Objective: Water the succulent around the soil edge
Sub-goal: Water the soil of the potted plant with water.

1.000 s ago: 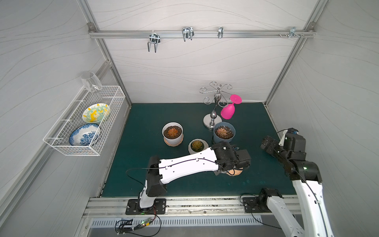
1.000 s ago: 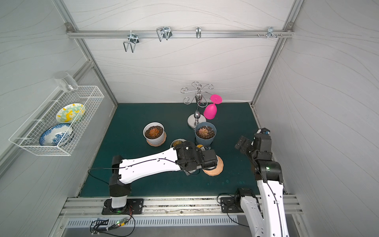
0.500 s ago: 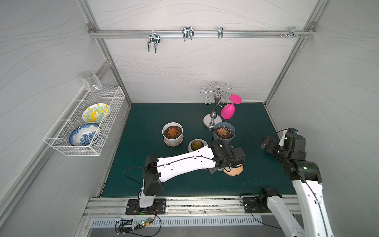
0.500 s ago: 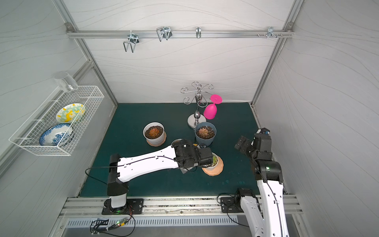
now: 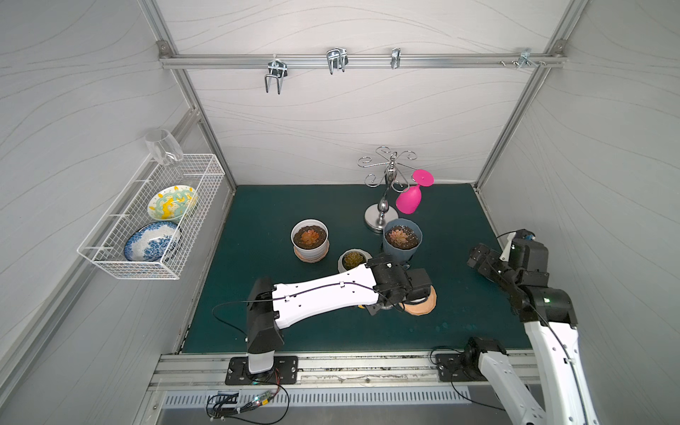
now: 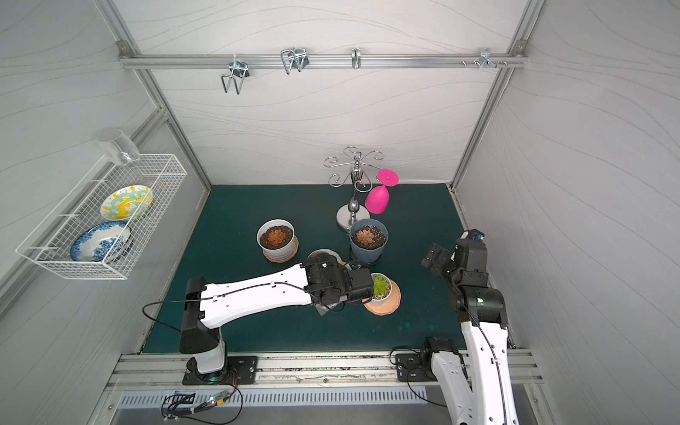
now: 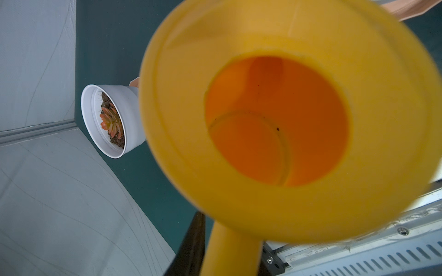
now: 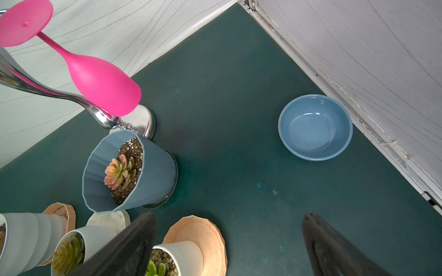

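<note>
- The left gripper is clamped on the handle of the round yellow plastic watering can, which holds a little water.
- Just beside it, toward the right arm, the green succulent sits in a small white pot on a terracotta saucer. The spout is hidden, probably over the pot's nearer rim.
- The right gripper hangs spread and empty, well apart.

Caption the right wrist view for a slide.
Open right gripper over mat: blue pot with succulent, pink glass on chrome stand, blue bowl by wall.
</note>
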Robot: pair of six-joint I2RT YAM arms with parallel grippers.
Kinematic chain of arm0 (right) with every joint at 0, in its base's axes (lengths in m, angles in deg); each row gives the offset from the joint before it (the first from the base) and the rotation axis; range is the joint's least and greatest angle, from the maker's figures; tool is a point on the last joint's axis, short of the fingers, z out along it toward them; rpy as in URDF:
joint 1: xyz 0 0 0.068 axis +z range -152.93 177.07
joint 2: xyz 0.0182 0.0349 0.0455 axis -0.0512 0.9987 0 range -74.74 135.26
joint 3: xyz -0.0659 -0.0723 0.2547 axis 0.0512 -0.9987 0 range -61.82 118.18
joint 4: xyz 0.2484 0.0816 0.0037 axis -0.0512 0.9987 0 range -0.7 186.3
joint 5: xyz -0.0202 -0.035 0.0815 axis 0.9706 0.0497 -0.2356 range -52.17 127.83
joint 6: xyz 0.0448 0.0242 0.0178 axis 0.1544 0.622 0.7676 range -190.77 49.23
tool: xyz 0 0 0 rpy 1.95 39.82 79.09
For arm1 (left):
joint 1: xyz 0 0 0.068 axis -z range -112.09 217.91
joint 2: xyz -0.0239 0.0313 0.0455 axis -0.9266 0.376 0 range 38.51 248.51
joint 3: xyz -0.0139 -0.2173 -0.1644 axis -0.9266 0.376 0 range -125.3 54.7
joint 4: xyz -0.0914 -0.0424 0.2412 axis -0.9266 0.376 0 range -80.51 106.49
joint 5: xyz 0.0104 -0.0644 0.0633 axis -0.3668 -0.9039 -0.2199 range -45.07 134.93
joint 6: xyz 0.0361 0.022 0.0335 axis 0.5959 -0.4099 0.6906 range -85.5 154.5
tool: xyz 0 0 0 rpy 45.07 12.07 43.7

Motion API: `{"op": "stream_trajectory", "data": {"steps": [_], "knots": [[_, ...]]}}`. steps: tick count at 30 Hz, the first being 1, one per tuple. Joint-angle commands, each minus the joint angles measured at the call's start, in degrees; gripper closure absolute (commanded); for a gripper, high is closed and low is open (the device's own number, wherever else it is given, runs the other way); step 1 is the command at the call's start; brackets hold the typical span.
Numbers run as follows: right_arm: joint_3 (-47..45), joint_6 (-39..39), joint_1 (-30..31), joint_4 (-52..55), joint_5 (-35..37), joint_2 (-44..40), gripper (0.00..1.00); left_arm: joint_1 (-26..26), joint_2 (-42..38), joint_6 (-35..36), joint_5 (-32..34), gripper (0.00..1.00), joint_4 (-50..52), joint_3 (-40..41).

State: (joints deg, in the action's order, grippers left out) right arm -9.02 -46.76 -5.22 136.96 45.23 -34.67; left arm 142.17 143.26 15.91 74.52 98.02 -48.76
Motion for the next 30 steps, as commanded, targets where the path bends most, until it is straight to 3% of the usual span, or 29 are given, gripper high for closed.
{"op": "stream_trajectory", "data": {"steps": [1,30], "knots": [[0.75,-0.46,-0.35,-0.12,-0.37,-0.14,0.01,0.71,-2.40,-0.87,-0.50,1.00,-1.75,0.35],[0.89,-0.46,-0.62,0.14,-0.34,-0.39,0.01,6.80,-0.66,-3.82,-0.86,1.00,1.66,-0.76]]}}
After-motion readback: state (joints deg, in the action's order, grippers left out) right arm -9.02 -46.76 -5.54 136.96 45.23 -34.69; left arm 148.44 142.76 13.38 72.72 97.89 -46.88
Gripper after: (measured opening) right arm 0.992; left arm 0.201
